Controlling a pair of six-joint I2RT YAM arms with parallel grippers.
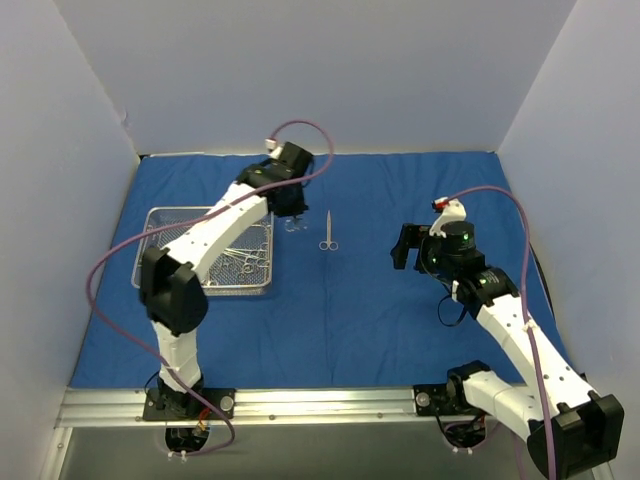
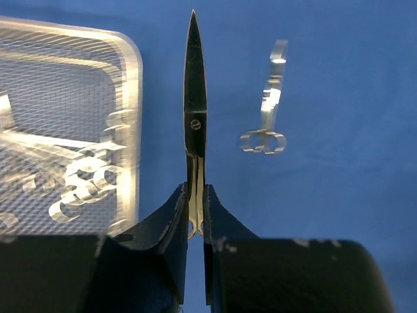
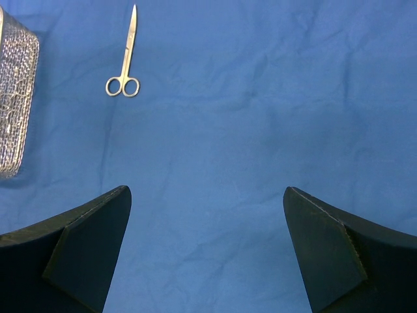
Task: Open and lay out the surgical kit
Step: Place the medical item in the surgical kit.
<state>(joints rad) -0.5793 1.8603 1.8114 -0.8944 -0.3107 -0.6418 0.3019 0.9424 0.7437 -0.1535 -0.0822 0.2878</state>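
The jaws of the left gripper (image 2: pixel 197 218) are closed on the handles of a pair of scissors (image 2: pixel 195 111), blades pointing away. A second pair (image 2: pixel 268 107) is seen lying on the blue cloth (image 2: pixel 352 98) just to their right, the wire-mesh tray (image 2: pixel 132 98) to their left. The right gripper (image 3: pixel 207 241) is held wide open and empty, over the cloth.

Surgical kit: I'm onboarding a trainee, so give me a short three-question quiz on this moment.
1. True or false: the left gripper is shut on the held scissors.
2. The right gripper is: A open and empty; B shut on scissors; C hidden from view.
3. Fill in: outside the mesh tray, ___ instrument lies free on the blue cloth.
Key: 1 true; 2 A; 3 one, the loose scissors.
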